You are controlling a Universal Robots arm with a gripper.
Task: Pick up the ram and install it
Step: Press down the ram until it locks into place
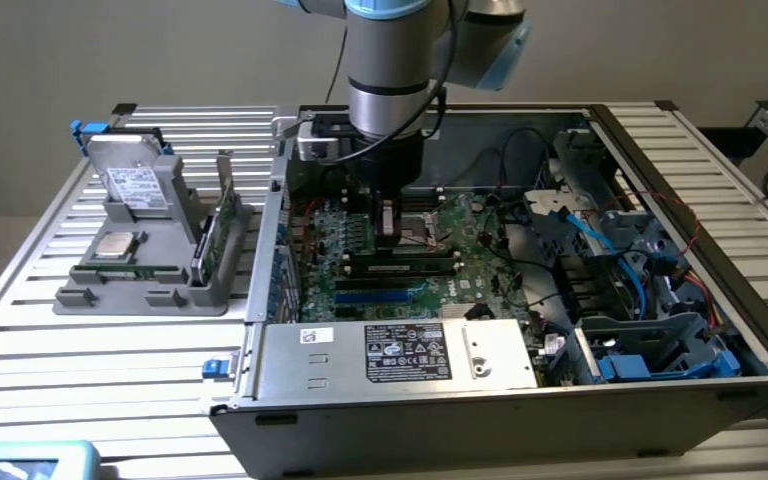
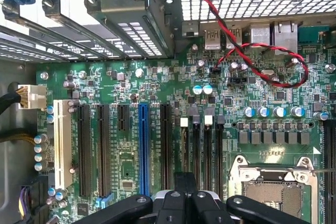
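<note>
Down inside the open computer case point(image 1: 704, 300), the end effector point(image 1: 395, 222) hangs over the motherboard point(image 2: 157, 77), fingers closed together, just above the memory slots point(image 2: 202, 145) beside the CPU socket point(image 2: 273, 182). A long dark stick, probably the ram point(image 1: 404, 267), lies seated in a slot just below it.

Arm point(image 1: 387, 70) reaches straight down, claw point(image 2: 185, 192) closed.

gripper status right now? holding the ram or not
gripper: shut, fingers together over the motherboard inside the open computer case; it is not holding the ram.
</note>
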